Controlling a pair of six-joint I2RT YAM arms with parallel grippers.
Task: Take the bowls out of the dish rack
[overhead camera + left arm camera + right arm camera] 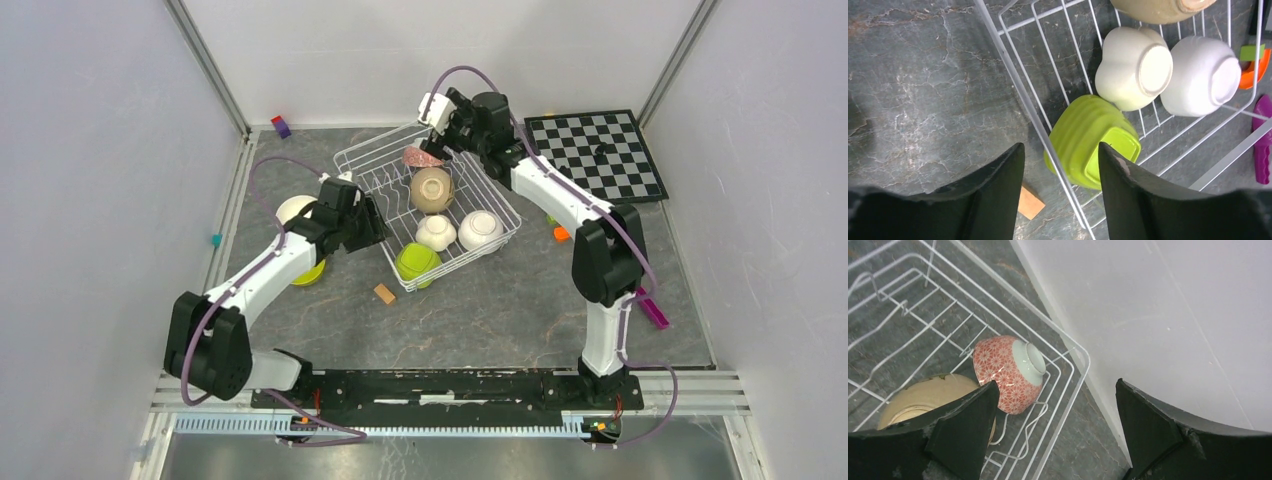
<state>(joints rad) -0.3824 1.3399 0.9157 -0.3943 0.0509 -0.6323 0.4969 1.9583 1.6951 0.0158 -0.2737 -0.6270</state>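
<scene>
The white wire dish rack (pixel 368 158) sits mid-table. It holds a red floral bowl (pixel 421 157), a tan bowl (pixel 432 189), a cream squarish bowl (pixel 436 232), a white bowl (pixel 480 230) and a lime green bowl (pixel 416 262), all upside down or tipped. My left gripper (pixel 1060 155) is open above the rack's near-left rim (pixel 1020 95), which runs between its fingers along with part of the lime green bowl (pixel 1083 135). My right gripper (pixel 1058 390) hangs open over the rack's far corner, the red floral bowl (pixel 1008 372) beside its left finger. A white bowl (pixel 295 209) and a yellow bowl (pixel 310 272) rest on the table beneath my left arm.
A chessboard (pixel 598 152) lies at the back right. A small wooden block (pixel 384 293) sits just outside the rack's near corner. An orange piece (pixel 561 234), a magenta object (pixel 652 308) and a purple block (pixel 281 126) are scattered about. White walls close in on three sides.
</scene>
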